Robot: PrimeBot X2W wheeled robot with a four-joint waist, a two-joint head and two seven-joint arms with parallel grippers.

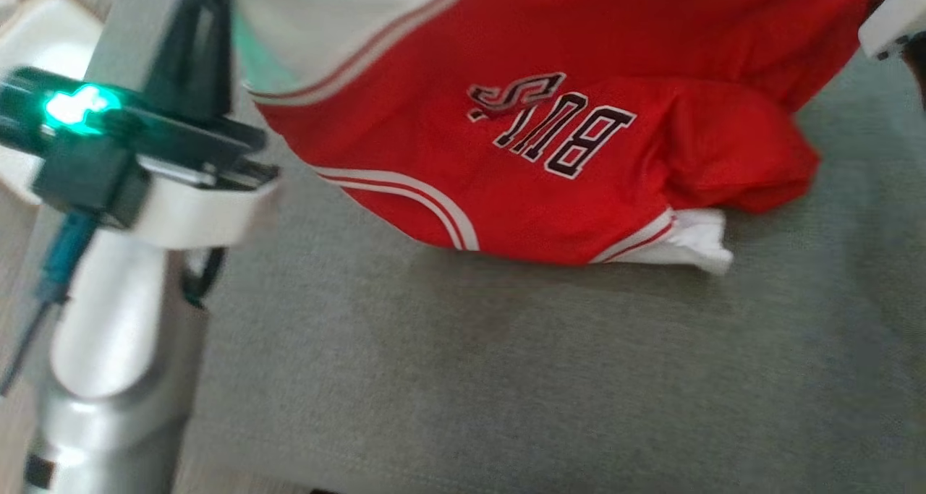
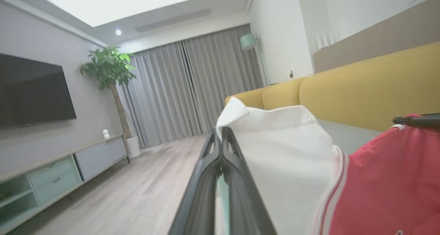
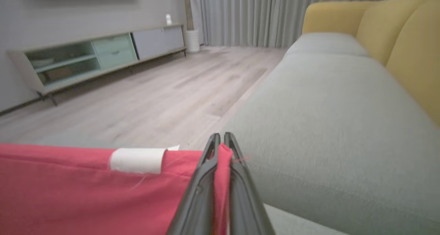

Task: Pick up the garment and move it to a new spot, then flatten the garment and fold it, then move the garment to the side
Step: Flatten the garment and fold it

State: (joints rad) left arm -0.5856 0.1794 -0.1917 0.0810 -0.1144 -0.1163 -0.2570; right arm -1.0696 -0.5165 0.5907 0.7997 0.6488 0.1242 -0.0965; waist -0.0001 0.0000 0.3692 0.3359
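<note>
Red garment (image 1: 550,154) hangs half lifted over the grey sofa seat (image 1: 506,378), its lower part resting there. Our left gripper (image 2: 220,130) clamps its white edge and our right gripper (image 3: 220,138) its red hem. We fear such thin pinches slip if we stretch hard.

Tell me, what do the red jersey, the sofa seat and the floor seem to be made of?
Red jersey: thin, smooth fabric, likely synthetic; it drapes and creases softly.
Sofa seat: matte grey woven upholstery; fine grainy weave shows.
Floor: pale wood or laminate; plank seams, slight sheen.
</note>
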